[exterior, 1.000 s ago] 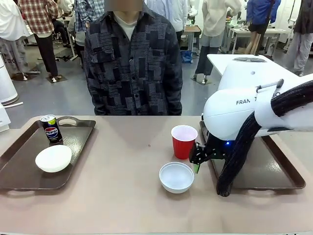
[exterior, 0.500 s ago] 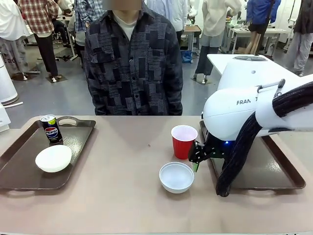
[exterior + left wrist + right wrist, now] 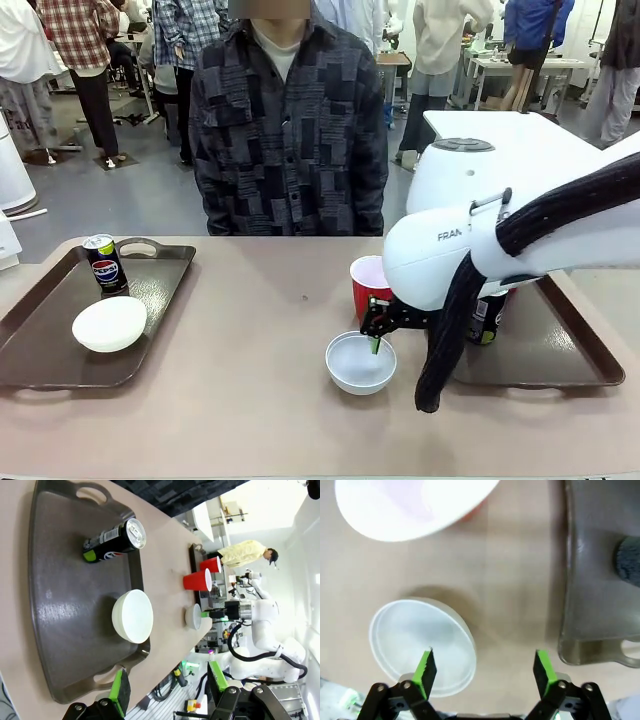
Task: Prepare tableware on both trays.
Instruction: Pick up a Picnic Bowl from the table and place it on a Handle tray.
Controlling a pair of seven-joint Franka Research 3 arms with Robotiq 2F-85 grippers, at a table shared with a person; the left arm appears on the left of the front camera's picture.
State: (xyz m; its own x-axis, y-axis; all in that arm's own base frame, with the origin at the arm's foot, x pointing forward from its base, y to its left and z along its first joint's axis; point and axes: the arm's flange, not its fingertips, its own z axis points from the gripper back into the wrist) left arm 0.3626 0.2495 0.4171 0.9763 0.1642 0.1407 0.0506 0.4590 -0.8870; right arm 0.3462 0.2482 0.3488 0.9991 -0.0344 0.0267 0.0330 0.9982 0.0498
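Nearest me I log a white bowl on the bare surface, between the trays. The right claw hangs above its rim, spread wide and empty, one finger over the bowl and the other over bare surface. Just behind stands a red cup, upright. Right tray: one dark can. Left tray: second white bowl, with the Pepsi can behind it. Left claw: spread, gripping nothing. Far side: a person, standing.

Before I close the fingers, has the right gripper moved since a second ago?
Yes. The right gripper slid left in the front view, from beside the red cup to above the rim of the white bowl.
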